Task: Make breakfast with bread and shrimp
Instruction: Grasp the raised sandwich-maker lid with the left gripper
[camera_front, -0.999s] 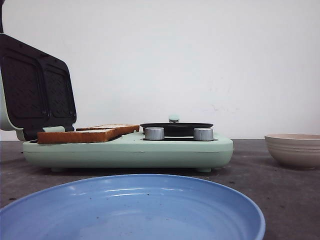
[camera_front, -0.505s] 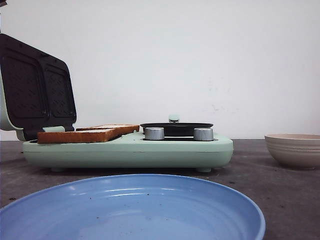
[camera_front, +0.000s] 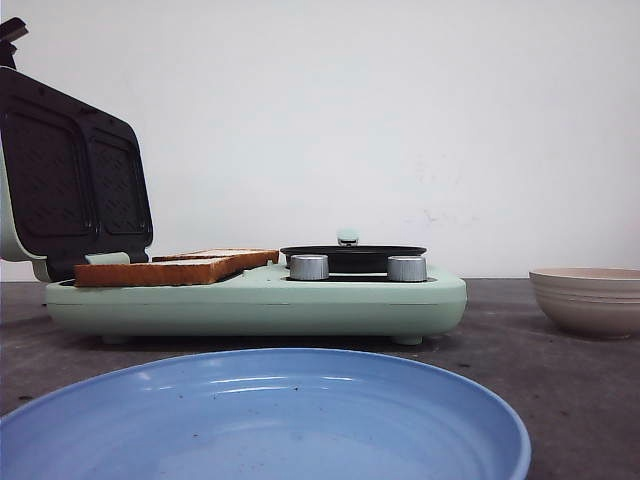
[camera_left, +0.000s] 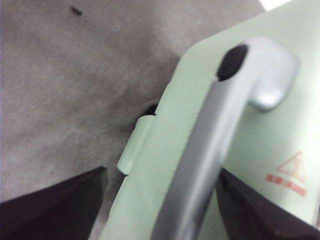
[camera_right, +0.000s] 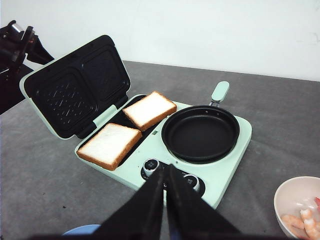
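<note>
Two slices of bread (camera_right: 129, 128) lie side by side on the lower grill plate of the mint-green breakfast maker (camera_right: 220, 150), pale crumb up, brown crust at the edges; one sits nearer the knobs, the other (camera_right: 149, 109) further back beside the pan. From the front view they show only as a low brown edge (camera_front: 165, 269) on the left half of the appliance. The lid (camera_right: 75, 87) stands open, tilted back, its dark waffled inner face turned toward the bread.

The left pincer (camera_left: 160, 210) is at the outside of that lid — its two dark fingers (camera_left: 55, 205) stand apart on either side of the silver handle (camera_left: 220, 130), and no contact with the handle can be made out. In the right wrist view the left arm (camera_right: 17, 45) appears behind the lid's upper edge.

The right pincer (camera_right: 165, 200) is held back from the appliance, on its near side, its fingers together and holding nothing.

A black round pan (camera_right: 200, 132) sits on the right half of the breakfast maker, its green handle (camera_right: 219, 92) pointing away. A beige bowl (camera_right: 295, 200) with shrimp (camera_right: 300, 220) in it stands on the grey worktop (camera_right: 45, 185) well to the right of the appliance, and a blue plate (camera_front: 260, 420) lies nearest the front camera.
</note>
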